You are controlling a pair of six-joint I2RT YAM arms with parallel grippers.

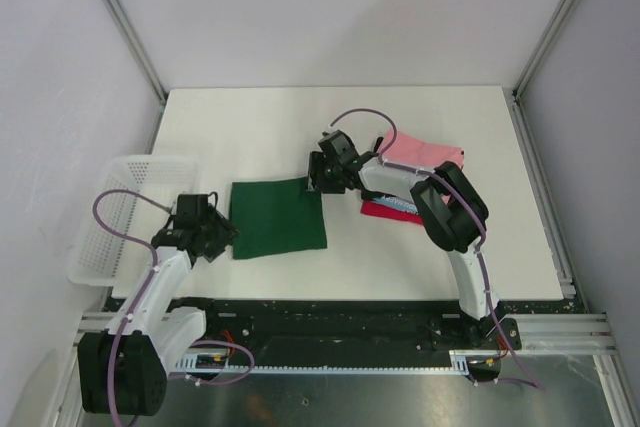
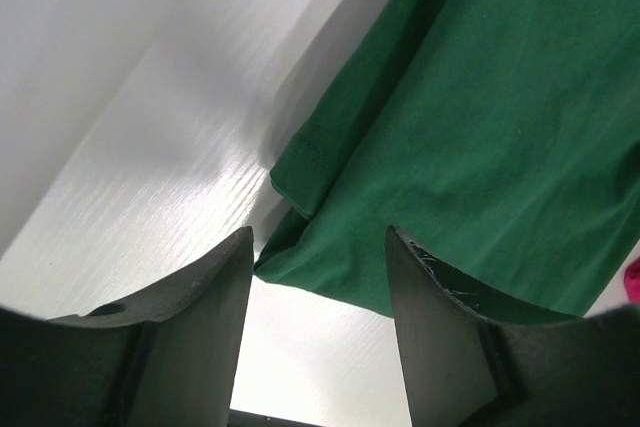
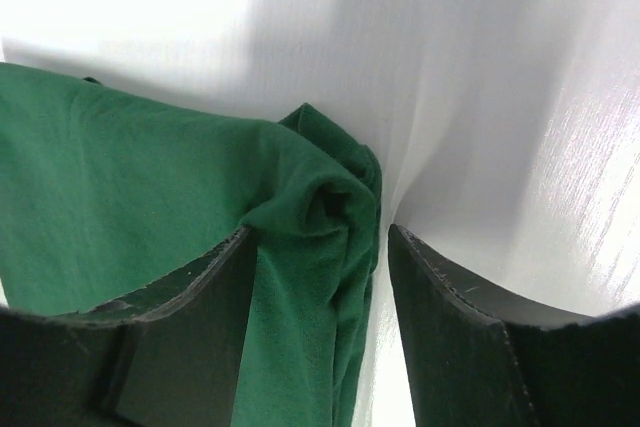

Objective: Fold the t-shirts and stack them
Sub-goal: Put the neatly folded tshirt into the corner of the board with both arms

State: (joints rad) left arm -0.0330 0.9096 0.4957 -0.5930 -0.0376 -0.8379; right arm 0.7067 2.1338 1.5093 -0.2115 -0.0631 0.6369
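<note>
Lying flat as a rough folded square, the green t-shirt [image 1: 278, 217] is seen from the top external view on the white counter [image 1: 400, 267]. The left pincer [image 1: 228, 235] is placed at the near left corner of the green t-shirt, and the right pincer [image 1: 315, 182] at its far right corner. A white mesh basket [image 1: 100, 237] is set well to the left of the green t-shirt, at the counter's edge. To the right of the green t-shirt, a folded pink t-shirt [image 1: 425, 152] and a red t-shirt [image 1: 385, 211] are partly hidden by the right arm. From the left wrist view, the left pincer [image 2: 318, 237] is shown with its fingers spread, and a layered corner of the green t-shirt [image 2: 480, 127] is framed between them, lying unclamped on the counter [image 2: 170, 177]. From the right wrist view, the right pincer [image 3: 320, 232] is likewise shown spread apart, and a bunched corner of the green t-shirt [image 3: 130, 187] is lodged between the fingers, pressed against one finger [image 3: 190, 297] while a gap of bare counter [image 3: 480, 97] is left beside the other.
</note>
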